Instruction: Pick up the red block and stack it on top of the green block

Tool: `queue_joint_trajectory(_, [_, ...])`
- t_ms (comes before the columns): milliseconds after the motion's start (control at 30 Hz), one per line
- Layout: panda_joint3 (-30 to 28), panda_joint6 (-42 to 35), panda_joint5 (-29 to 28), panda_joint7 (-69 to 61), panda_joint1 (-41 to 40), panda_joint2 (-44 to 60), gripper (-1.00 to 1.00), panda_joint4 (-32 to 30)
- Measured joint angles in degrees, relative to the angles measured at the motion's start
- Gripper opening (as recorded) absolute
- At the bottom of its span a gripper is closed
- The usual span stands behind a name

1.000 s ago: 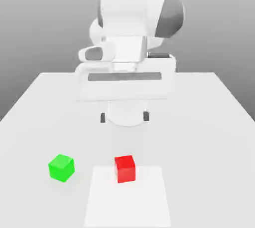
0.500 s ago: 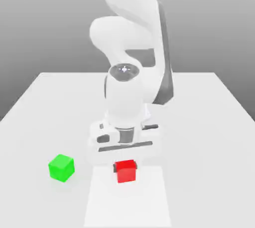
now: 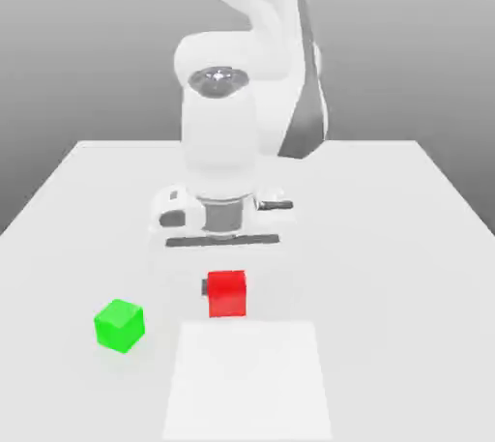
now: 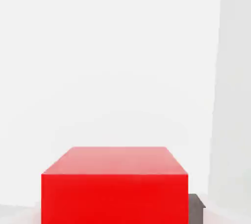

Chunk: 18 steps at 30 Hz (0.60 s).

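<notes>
The red block (image 3: 227, 295) hangs a little above the white table, pinched between the fingers of my gripper (image 3: 226, 287), which is shut on it. A dark fingertip (image 3: 203, 287) shows at the cube's side. In the hand view the red block (image 4: 115, 188) sits close up, with a dark finger pad (image 4: 196, 208) against one side. The green block (image 3: 119, 324) rests on the table towards the exterior view's left of the held cube, slightly nearer the front edge, with a gap between them.
A brighter white rectangular patch (image 3: 247, 382) lies on the table (image 3: 406, 237) just in front of the held cube. The arm's white body (image 3: 222, 150) rises behind the gripper.
One second ago the hand hung high and open over the table. It then came down around the red block and shut on it, and now it has lifted the block off the white patch.
</notes>
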Motion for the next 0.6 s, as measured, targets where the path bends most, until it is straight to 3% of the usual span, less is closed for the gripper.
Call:
queue_joint_trajectory(267, [-6.3, -4.6, -1.8, 18.0, -11.5, -1.4, -1.0, 3.3])
queue_joint_trajectory(467, [-6.0, 5.1, 4.4, 15.1, -11.8, 9.3, -1.0, 4.1])
queue_joint_trajectory(500, [-5.4, 6.7, 5.7, 14.2, -12.1, 11.0, 1.0, 4.1])
queue_joint_trajectory(600, [-5.4, 6.7, 5.7, 14.2, -12.1, 11.0, 1.0, 4.1])
